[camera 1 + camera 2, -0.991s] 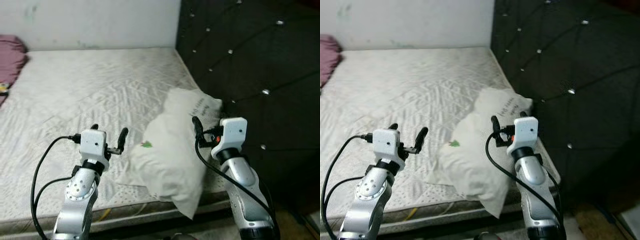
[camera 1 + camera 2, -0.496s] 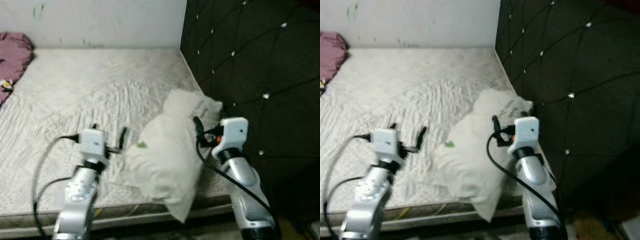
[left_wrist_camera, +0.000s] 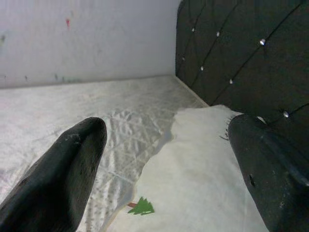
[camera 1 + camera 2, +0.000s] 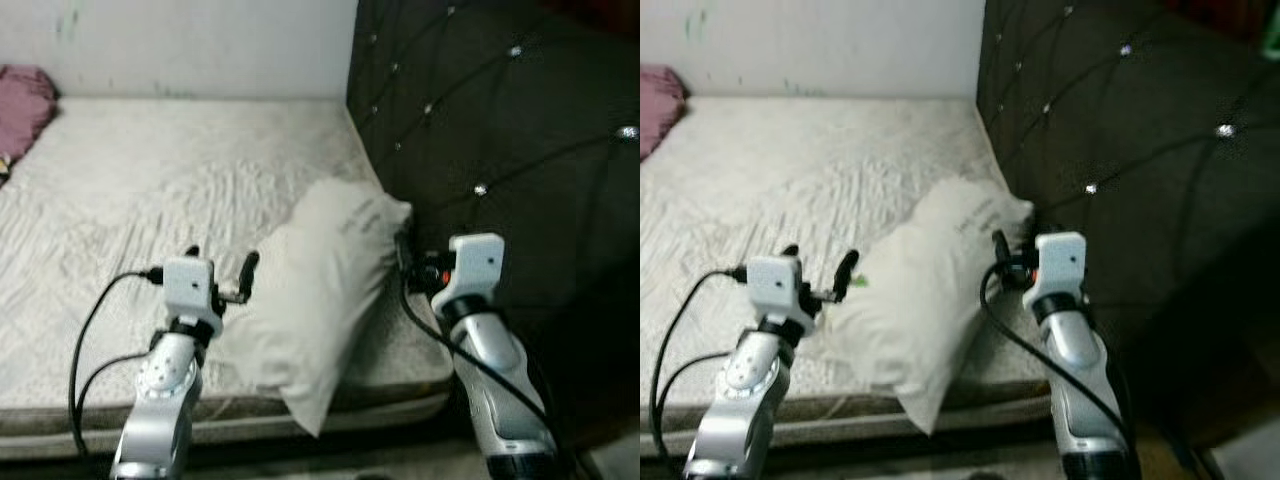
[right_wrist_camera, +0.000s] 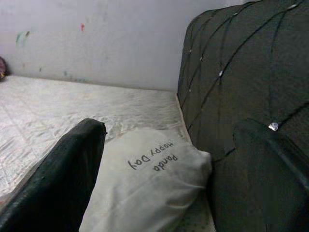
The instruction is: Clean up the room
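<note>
Left eye view showed a soft white rectangular pillow [image 4: 315,300] overhanging the front edge of the pale quilted mattress [image 4: 150,190]. Left gripper [image 4: 218,268] and right gripper [image 4: 403,262] flanked the pillow, jaws apart. Apparently approaching; next, close on it from both sides.

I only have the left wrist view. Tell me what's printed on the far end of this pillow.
Observer: On the pillow, the right wrist view shows upside-down lettering that looks like "Happy Day Panda".
Operator: Tell me where the near end sits.
Observer: Its near corner hangs over the front edge of the mattress.
Operator: Report the right gripper.
Observer: The right gripper is open, at the pillow's far end beside the black headboard.
Operator: Anything else on the bed?
Observer: A maroon cloth lies at the far left corner.
</note>
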Controlling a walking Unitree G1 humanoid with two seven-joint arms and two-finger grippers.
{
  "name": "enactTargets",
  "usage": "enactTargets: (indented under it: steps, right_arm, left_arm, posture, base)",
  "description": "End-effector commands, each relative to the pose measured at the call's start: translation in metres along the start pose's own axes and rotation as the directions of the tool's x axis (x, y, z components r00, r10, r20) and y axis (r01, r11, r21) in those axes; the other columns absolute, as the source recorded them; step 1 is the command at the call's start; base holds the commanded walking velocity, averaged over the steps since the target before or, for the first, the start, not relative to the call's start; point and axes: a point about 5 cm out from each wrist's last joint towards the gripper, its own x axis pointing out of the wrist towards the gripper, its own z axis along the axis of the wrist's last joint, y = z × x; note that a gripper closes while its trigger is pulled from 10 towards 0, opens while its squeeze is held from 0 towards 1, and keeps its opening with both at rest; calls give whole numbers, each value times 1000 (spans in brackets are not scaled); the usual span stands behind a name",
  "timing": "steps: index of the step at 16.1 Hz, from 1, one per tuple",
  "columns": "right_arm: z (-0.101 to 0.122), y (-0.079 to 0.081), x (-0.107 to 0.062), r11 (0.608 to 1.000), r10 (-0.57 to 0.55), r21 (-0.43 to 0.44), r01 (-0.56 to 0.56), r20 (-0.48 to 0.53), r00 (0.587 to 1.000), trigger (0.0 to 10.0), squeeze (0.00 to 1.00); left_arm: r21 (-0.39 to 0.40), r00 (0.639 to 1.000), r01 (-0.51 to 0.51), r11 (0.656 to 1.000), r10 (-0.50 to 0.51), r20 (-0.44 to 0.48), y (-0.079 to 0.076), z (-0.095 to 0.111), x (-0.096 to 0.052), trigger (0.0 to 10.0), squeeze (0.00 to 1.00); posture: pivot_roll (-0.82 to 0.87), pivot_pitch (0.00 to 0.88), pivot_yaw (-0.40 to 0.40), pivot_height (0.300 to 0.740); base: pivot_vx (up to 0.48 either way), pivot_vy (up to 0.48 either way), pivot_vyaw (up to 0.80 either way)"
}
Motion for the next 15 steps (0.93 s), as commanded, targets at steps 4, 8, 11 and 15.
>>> enactTargets:
  steps: [4,8,11,15]
  right_arm:
    - [12,0,8,1000,11,22,-12,43,999,10000,0]
    - [22,5,15,999,9,39,-11,68,998,10000,0]
    - [25,9,15,996,-8,85,1,83,997,10000,0]
    - [24,10,17,993,-15,119,6,74,997,10000,0]
  left_arm:
    - [5,999,-40,999,40,12,6,-1,8,10000,0]
    - [9,997,-67,998,67,46,15,7,18,10000,0]
    - [24,997,-67,997,66,50,19,8,18,10000,0]
    - [37,992,-111,993,108,66,28,10,18,10000,0]
  posture:
    - [-62,0,-48,740]
    - [-58,0,-44,740]
    - [-42,0,-35,740]
    - [-28,0,-39,740]
  base:
    - [0,0,0]
    - [0,0,0]
    - [0,0,0]
    - [0,0,0]
